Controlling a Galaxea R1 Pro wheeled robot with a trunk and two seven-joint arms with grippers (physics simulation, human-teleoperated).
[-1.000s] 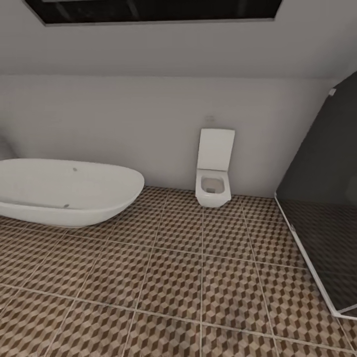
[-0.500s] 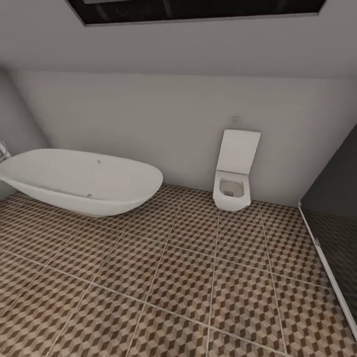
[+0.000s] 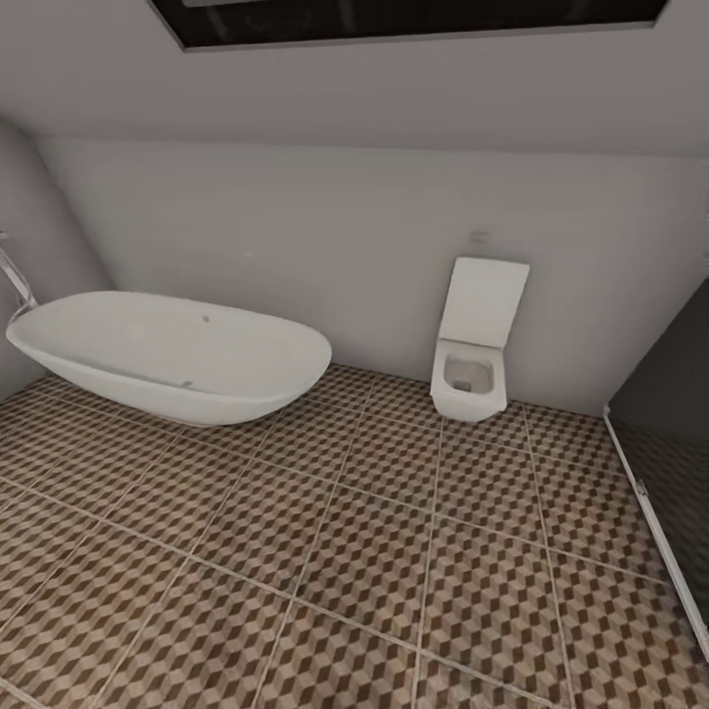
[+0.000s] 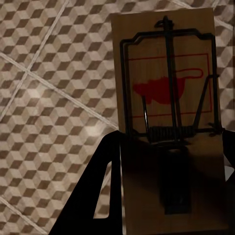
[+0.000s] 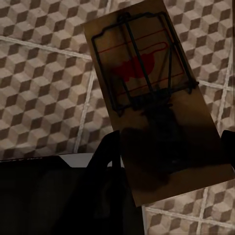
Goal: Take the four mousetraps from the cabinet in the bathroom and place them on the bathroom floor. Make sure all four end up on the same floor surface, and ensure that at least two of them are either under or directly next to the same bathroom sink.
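Camera's swung left, bathtub [image 3: 177,354] sliding rightward. Left claw [image 4: 166,161] grips one mousetrap [image 4: 166,93]; right claw [image 5: 166,152] clamps another mousetrap [image 5: 147,93], bathroom floor [image 4: 44,98] beyond both.

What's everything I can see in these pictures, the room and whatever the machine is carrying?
bathtub: one, white, oval, at the left on the floor by the wall.
tap: one, silvery, at the bathtub's far left end.
toilet: one, white, square, against the back wall, lid up.
shower floor: one, dark, at the right edge behind a pale frame.
bathroom floor: brown, beige and white cube-pattern tiles, across the room.
window: one, dark, in the sloped ceiling.
mousetraps: two, tan wood with dark bars and a red mark; one in the left gripper, one in the right gripper, both above the tiles.
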